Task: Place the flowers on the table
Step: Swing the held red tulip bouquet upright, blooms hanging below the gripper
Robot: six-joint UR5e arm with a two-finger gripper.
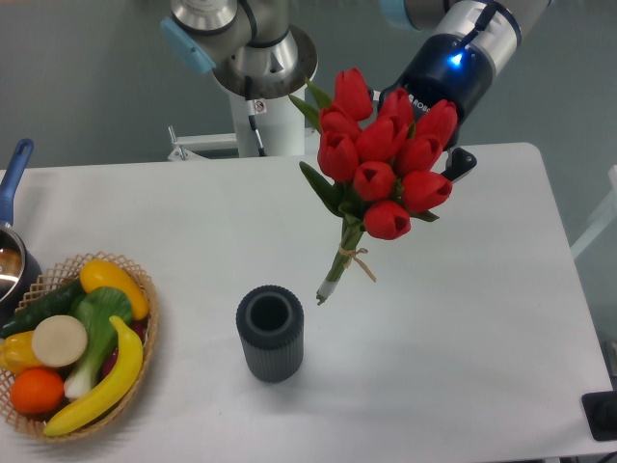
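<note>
The flowers (386, 154), a bunch of red tulips with green stems tied with tan string, hang tilted in the air over the back middle of the table (463, 318). Their stem ends point down-left towards the vase. My gripper (459, 162) reaches in from the upper right, just behind the blooms. Its body shows above the blooms, but its fingers are mostly hidden by the tulips, and only one dark finger part shows at their right edge. The bunch touches nothing else, so the gripper is shut on it.
A dark grey ribbed vase (271, 331) stands upright just below-left of the stem ends. A wicker basket (145, 289) of fruit and vegetables sits at the front left, with a pot (12, 260) behind it at the left edge. The robot base (262, 87) rises at the back.
</note>
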